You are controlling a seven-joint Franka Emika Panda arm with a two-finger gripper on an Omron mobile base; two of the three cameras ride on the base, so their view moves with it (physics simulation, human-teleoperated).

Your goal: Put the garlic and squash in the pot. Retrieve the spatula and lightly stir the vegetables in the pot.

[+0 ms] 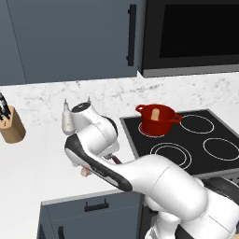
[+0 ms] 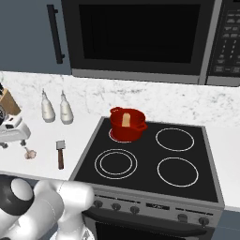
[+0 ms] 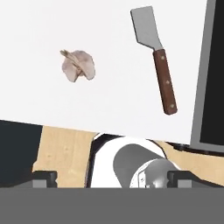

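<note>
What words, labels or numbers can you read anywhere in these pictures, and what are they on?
None can be read.
Microwave keypad: rows of small light marks on the buttons, too small and blurred to read.
Stove front panel: a small dark display between the knobs, nothing legible.

pot (image 2: 127,124): on rear-left burner of the stove (image 2: 197,185)
squash (image 2: 125,120): inside pot, leaning against its wall
garlic (image 2: 30,153): on counter (image 2: 42,136) left of stove, just left of spatula, apart from it
spatula (image 2: 60,153): on counter between garlic and stove edge, blade toward the wall, handle toward the front
two bottles (image 2: 56,108): side by side at the backsplash, behind spatula
knife block (image 1: 11,124): on counter, far left of bottles
microwave (image 2: 140,37): above stove
</note>
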